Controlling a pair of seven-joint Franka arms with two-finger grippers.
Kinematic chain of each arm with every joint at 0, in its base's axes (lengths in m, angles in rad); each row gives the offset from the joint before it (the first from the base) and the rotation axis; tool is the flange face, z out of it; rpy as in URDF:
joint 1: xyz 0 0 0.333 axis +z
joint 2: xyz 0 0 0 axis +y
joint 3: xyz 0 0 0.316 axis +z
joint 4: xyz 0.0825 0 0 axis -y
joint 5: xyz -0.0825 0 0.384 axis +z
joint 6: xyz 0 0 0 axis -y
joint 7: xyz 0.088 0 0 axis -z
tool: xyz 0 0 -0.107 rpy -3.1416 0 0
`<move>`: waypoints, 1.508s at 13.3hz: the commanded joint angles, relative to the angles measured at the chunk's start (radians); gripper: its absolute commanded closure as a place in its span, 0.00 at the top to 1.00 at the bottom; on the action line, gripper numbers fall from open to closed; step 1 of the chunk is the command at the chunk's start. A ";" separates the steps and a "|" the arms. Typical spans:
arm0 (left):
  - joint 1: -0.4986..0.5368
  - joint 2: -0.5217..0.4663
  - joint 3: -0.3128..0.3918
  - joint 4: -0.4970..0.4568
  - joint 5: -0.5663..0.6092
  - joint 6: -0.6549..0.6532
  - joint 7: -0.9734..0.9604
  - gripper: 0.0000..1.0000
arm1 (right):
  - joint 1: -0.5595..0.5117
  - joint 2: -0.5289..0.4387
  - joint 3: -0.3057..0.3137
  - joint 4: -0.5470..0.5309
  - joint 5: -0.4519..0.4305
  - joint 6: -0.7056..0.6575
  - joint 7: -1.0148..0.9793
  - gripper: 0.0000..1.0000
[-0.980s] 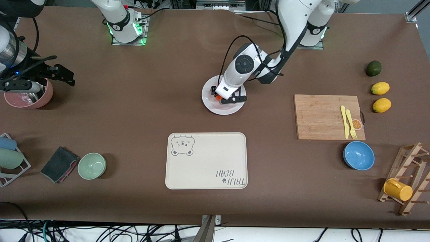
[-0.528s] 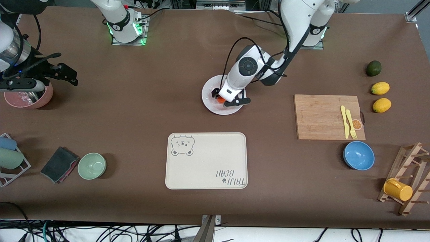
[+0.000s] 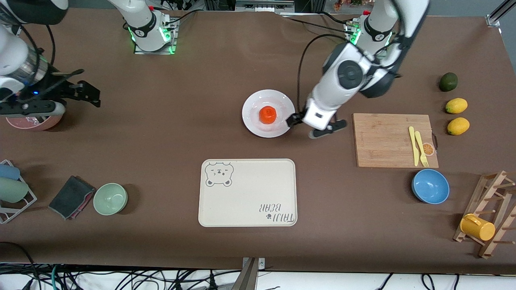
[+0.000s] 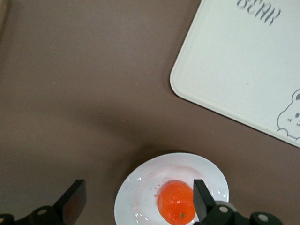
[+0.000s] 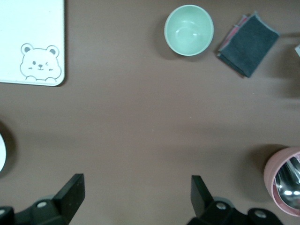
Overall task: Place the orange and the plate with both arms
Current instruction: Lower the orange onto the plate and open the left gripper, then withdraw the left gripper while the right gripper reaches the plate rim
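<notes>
Orange (image 3: 267,114) sits centred on plate (image 3: 268,113), ready to carry; left gripper (image 3: 313,128) jaws wide, empty, beside plate; right gripper (image 3: 80,90) jaws wide, empty, waiting above bench (image 3: 161,133)

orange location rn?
The orange sits in the middle of the white plate, mid-table in the front view and farther from the camera than the bear tray. The open left gripper hangs beside the plate.

small orange (image 3: 267,114) centred on glossy white plate (image 3: 250,121), seemingly loose
</notes>
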 commanded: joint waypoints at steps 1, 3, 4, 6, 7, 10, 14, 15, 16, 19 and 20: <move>0.092 -0.114 -0.008 -0.019 -0.011 -0.108 0.155 1.00 | 0.032 0.064 0.004 0.029 -0.009 -0.022 0.005 1.00; 0.161 -0.172 0.012 0.014 -0.008 -0.230 0.264 1.00 | 0.093 0.127 0.018 0.003 0.024 -0.022 -0.013 1.00; 0.172 -0.185 0.040 0.057 0.022 -0.310 0.313 1.00 | 0.124 0.161 0.035 0.009 0.089 -0.015 -0.013 1.00; 0.189 -0.196 0.078 0.143 0.108 -0.457 0.453 1.00 | 0.144 0.260 0.037 0.015 0.298 0.000 -0.010 1.00; 0.189 -0.199 0.113 0.180 0.120 -0.516 0.499 1.00 | 0.153 0.318 0.038 0.014 0.410 0.029 -0.010 1.00; 0.189 -0.214 0.191 0.235 0.157 -0.604 0.589 1.00 | 0.208 0.451 0.040 0.011 0.665 0.138 -0.013 1.00; 0.212 -0.228 0.225 0.292 0.171 -0.650 0.610 1.00 | 0.369 0.583 0.043 0.002 0.844 0.342 -0.018 1.00; 0.217 -0.228 0.235 0.292 0.171 -0.650 0.611 1.00 | 0.395 0.598 0.043 0.002 0.874 0.365 -0.030 1.00; 0.217 -0.228 0.236 0.292 0.171 -0.648 0.611 1.00 | 0.405 0.615 0.043 0.002 0.905 0.365 -0.086 1.00; 0.223 -0.249 0.239 0.292 0.171 -0.648 0.610 1.00 | 0.403 0.678 0.043 -0.008 1.015 0.357 -0.308 1.00; 0.224 -0.246 0.241 0.303 0.171 -0.648 0.608 1.00 | 0.400 0.701 0.043 -0.006 1.045 0.357 -0.390 1.00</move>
